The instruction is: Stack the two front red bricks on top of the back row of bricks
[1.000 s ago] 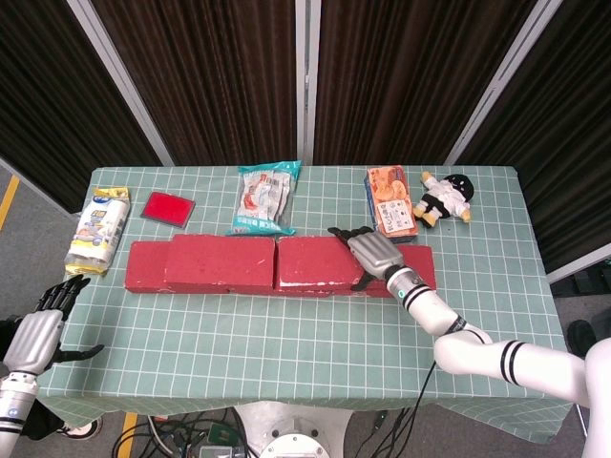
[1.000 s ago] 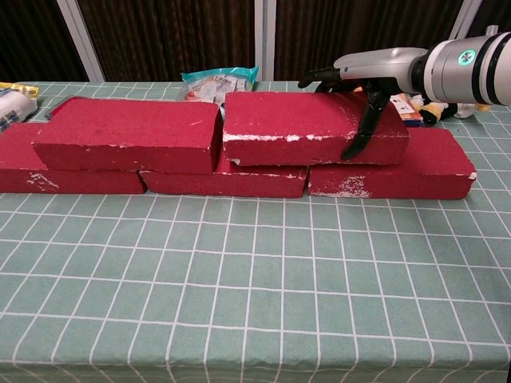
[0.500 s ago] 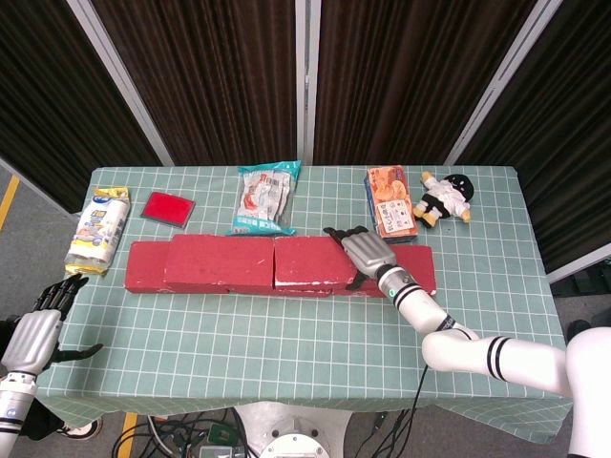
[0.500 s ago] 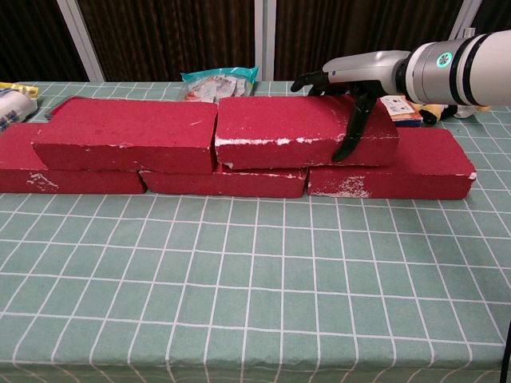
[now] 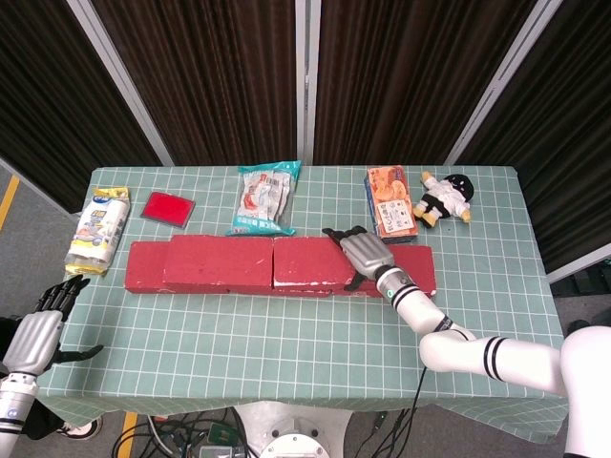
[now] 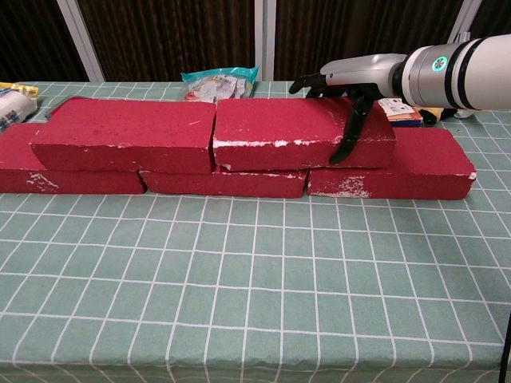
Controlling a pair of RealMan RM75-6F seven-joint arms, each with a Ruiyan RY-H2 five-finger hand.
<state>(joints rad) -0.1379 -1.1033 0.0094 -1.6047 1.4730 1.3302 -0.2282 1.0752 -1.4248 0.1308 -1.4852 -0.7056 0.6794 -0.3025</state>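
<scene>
Placement step, nearly done: right hand [image 6: 351,88] clamps the upper right brick [image 6: 299,132], fingers [image 6: 349,134] over top and front face, brick resting on the back row [image 6: 223,182] beside the upper left brick [image 6: 124,134]. Next, probably release. Left hand [image 5: 38,329] idle, fingers apart.

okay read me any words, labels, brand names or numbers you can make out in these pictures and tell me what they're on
None can be read.
Blue and white snack bag: print too small and blurred.
Orange box: print too small to read.
Yellow and white packet: print blurred.
Red bricks: only white scuffs, no text.
Right arm's cuff: a green round mark, no letters legible.
</scene>
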